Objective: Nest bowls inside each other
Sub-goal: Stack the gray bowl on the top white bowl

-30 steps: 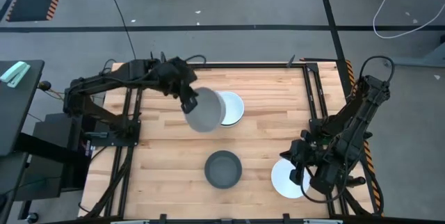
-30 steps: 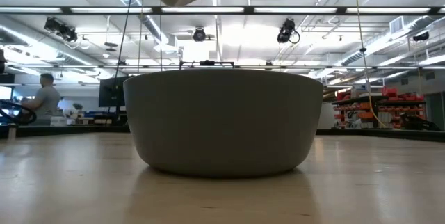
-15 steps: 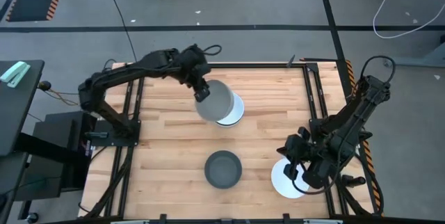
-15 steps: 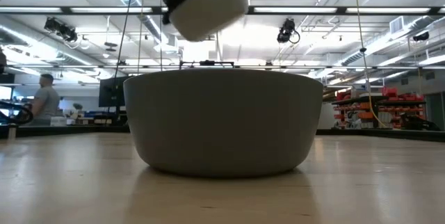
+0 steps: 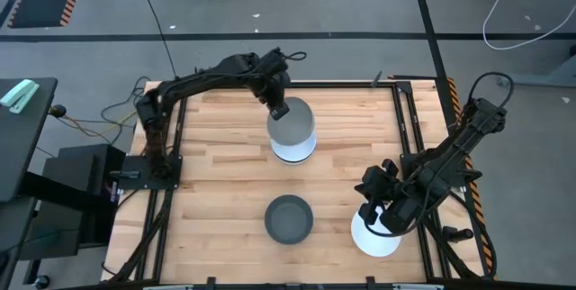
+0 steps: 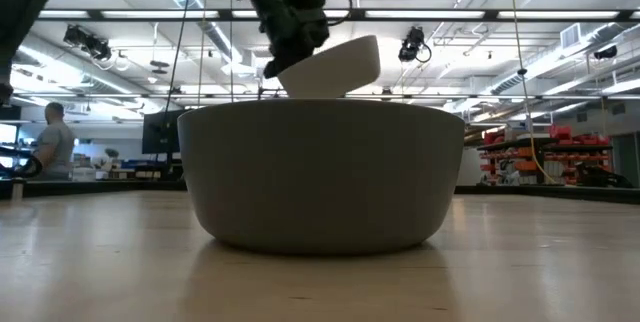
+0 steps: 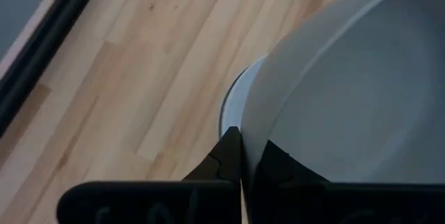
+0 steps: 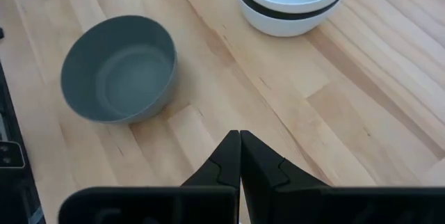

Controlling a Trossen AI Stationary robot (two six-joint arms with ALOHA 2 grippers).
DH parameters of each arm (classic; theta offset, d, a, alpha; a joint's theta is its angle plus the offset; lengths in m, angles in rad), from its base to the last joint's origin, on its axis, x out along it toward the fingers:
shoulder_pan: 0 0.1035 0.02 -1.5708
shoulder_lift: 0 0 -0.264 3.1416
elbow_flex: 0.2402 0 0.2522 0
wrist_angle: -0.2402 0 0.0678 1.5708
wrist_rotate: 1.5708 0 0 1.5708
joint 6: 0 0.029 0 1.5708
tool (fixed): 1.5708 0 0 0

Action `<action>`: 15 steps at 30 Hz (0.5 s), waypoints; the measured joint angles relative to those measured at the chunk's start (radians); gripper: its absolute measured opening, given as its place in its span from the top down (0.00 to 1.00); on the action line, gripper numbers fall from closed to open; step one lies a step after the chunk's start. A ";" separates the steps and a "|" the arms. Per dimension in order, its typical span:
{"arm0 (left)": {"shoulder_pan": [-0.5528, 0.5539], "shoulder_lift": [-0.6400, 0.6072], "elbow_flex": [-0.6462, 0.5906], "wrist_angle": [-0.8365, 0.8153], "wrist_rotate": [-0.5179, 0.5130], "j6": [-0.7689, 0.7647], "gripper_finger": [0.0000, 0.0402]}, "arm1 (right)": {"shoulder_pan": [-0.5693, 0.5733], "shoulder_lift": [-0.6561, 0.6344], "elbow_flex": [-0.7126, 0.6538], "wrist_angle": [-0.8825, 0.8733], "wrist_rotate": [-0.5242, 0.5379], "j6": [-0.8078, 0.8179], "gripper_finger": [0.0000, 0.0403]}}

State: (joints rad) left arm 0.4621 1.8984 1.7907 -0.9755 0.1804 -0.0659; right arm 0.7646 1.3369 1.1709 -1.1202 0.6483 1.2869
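My left gripper [image 5: 280, 108] is shut on a light grey bowl [image 5: 292, 124] and holds it tilted over a stack of bowls [image 5: 294, 152]. The right wrist view shows that stack [image 8: 292, 1] as white with a black band. Whether the held bowl touches the stack, I cannot tell. A dark grey bowl [image 5: 288, 219] stands on its base near the table's near edge and fills the low view [image 6: 320, 177]. My right gripper [image 5: 371, 207] is shut and empty, held high by the far-left side of a lone white bowl [image 5: 378, 240] at the near right. My left gripper pinches the light grey bowl's rim [image 7: 252, 130], one finger inside the bowl and one outside [image 7: 226, 154]. The fingers come from above and from the far left side. The bowl hangs tilted below the gripper [image 6: 290, 17], its free side [image 6: 360, 57] raised.
Black metal rails [image 5: 407, 128] frame the wooden table on its left and right sides. Bare wood lies between the stack and the dark grey bowl [image 8: 118, 78], and on the table's left half [image 5: 216, 182].
My left gripper has swung toward the table's far edge and right, carrying the light grey bowl from left of the stack to over it, and has come down. The bowl has tipped. My right gripper has shifted slightly toward the table's left, staying shut.
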 joint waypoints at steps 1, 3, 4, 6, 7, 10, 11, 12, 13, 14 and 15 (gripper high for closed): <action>-0.001 0.020 0.030 -0.011 0.009 0.000 0.98 | -0.003 0.000 0.000 0.000 -0.002 -0.001 0.97; -0.002 0.059 0.083 -0.039 0.023 0.001 0.98 | -0.007 0.000 0.000 0.000 -0.006 -0.002 0.97; -0.004 0.080 0.110 -0.056 0.030 0.001 0.98 | -0.011 0.000 0.000 0.000 -0.006 -0.002 0.97; -0.006 0.122 0.163 -0.093 0.029 0.007 0.98 | -0.011 0.000 0.000 0.000 -0.011 -0.001 0.97; -0.006 0.143 0.183 -0.110 0.029 0.009 0.98 | -0.012 0.000 0.000 0.000 -0.011 0.003 0.97; -0.004 0.193 0.232 -0.152 0.028 0.025 0.98 | -0.011 0.000 0.000 0.000 -0.016 0.025 0.97; -0.004 0.206 0.237 -0.166 0.028 0.034 0.98 | -0.011 0.000 0.000 0.000 -0.017 0.033 0.97; -0.004 0.216 0.240 -0.178 0.028 0.048 0.98 | -0.011 0.000 0.000 0.000 -0.018 0.042 0.97; -0.002 0.227 0.240 -0.184 0.027 0.056 0.98 | -0.011 0.000 0.000 0.000 -0.018 0.047 0.97; 0.000 0.236 0.240 -0.189 0.028 0.065 0.98 | -0.011 0.000 0.000 0.000 -0.018 0.052 0.97; 0.001 0.244 0.240 -0.197 0.028 0.072 0.98 | -0.011 0.000 0.000 0.000 -0.019 0.055 0.97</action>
State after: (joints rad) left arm 0.4628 2.1420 2.0304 -1.1728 0.2079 0.0064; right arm 0.7532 1.3369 1.1709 -1.1198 0.6297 1.3418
